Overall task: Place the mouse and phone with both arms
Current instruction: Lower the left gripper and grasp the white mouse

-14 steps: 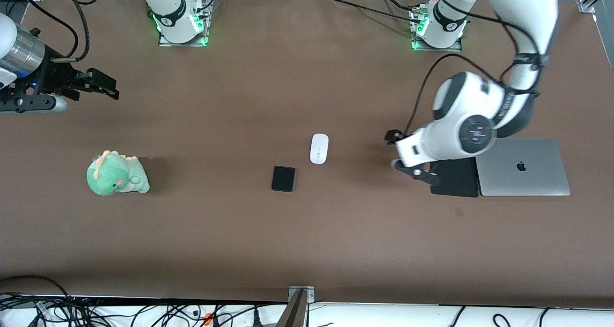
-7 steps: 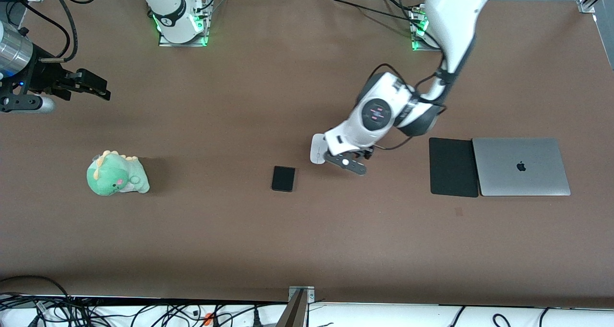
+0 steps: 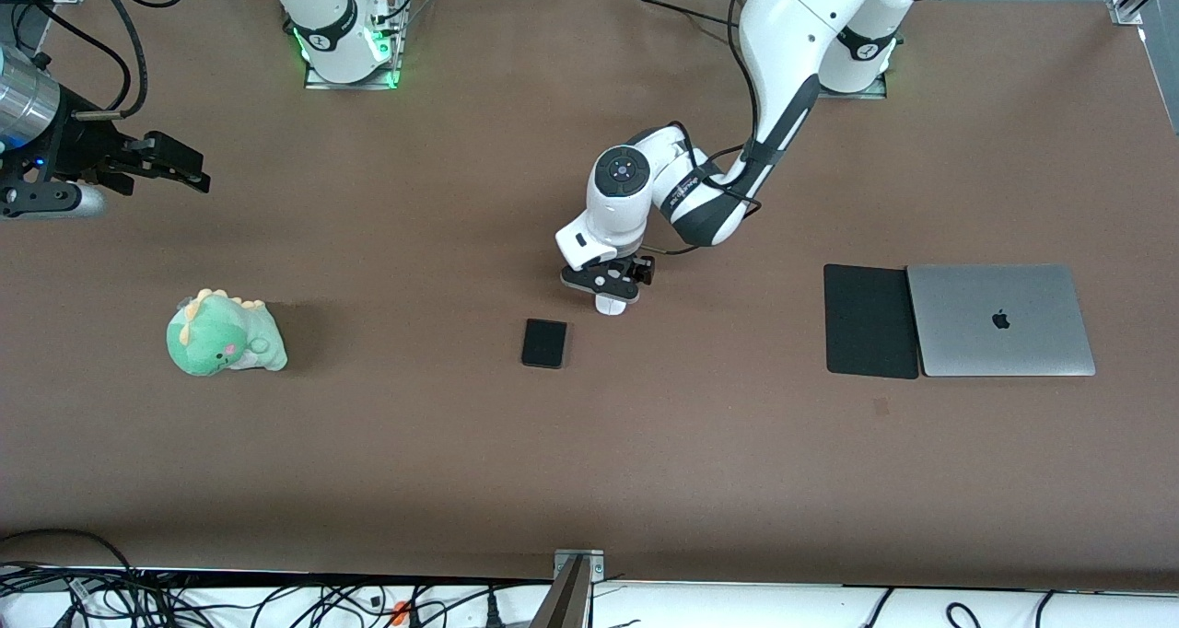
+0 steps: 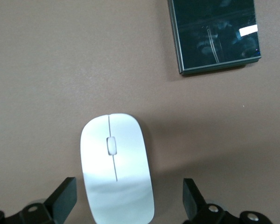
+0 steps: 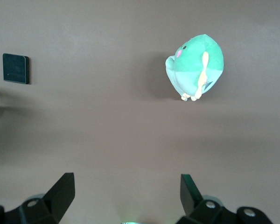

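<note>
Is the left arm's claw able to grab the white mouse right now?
Probably yes. The left gripper hangs right over the mouse, fingers open wide on either side of it, and nothing lies between them. The phone sits apart. The right gripper waits near its own end of the table.

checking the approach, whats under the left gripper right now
The mouse lies on the table under the left gripper, between its open jaws and not gripped. In the front view the gripper covers most of it; only its nearer end shows.
</note>
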Controlling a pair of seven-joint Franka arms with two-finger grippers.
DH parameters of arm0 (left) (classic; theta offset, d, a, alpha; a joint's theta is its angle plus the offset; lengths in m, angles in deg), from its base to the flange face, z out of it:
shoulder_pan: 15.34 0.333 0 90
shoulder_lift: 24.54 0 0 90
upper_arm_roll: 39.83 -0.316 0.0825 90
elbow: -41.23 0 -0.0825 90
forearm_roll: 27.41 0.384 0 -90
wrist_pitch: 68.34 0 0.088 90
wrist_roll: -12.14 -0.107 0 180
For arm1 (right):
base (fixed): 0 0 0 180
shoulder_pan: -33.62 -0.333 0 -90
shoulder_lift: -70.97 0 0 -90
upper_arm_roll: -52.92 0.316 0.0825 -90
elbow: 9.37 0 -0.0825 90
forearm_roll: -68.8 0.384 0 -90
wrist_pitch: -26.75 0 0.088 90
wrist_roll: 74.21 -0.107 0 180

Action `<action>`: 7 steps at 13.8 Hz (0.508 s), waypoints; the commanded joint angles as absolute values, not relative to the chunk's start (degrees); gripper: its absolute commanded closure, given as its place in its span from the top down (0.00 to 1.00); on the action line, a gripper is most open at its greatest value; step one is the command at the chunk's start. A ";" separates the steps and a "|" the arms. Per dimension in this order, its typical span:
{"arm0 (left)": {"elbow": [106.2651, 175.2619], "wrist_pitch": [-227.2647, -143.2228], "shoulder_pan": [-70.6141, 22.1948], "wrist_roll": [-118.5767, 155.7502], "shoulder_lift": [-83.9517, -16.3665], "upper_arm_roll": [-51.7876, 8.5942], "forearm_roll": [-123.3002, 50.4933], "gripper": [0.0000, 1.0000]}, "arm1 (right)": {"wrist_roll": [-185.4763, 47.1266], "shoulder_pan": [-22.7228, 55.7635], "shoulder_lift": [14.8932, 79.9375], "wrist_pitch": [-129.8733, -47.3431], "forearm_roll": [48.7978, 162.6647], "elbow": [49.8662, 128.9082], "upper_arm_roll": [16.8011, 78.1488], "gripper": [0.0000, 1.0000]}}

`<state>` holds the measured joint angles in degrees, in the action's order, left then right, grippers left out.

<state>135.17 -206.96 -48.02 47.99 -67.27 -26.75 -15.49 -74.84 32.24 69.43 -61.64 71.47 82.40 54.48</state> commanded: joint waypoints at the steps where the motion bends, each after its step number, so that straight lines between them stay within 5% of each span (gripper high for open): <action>1: 133.69 -208.09 -48.65 49.23 -69.27 -27.53 -10.29 1.00 | -73.94 32.13 69.12 -60.61 70.82 81.24 55.21 1.00; 4: 133.77 -208.27 -48.91 50.10 -69.62 -27.53 -9.92 1.00 | -74.47 30.46 68.95 -61.40 70.82 81.24 55.21 1.00; 5: 133.86 -208.18 -48.74 50.10 -69.63 -27.44 -9.92 0.81 | -74.56 30.37 68.60 -61.32 70.82 81.24 55.21 1.00; 6: 133.86 -207.57 -48.47 50.28 -69.10 -27.35 -10.27 0.41 | -74.65 30.28 68.25 -61.40 70.82 81.33 55.21 1.00; 7: 133.86 -207.22 -48.47 50.11 -68.75 -27.35 -10.36 0.28 | -74.73 30.28 68.16 -61.58 70.99 81.33 55.21 1.00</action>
<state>135.05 -208.13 -48.10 48.97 -68.88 -27.06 -11.68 -74.48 30.46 68.97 -61.75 71.47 82.40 55.19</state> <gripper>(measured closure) 0.185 0.000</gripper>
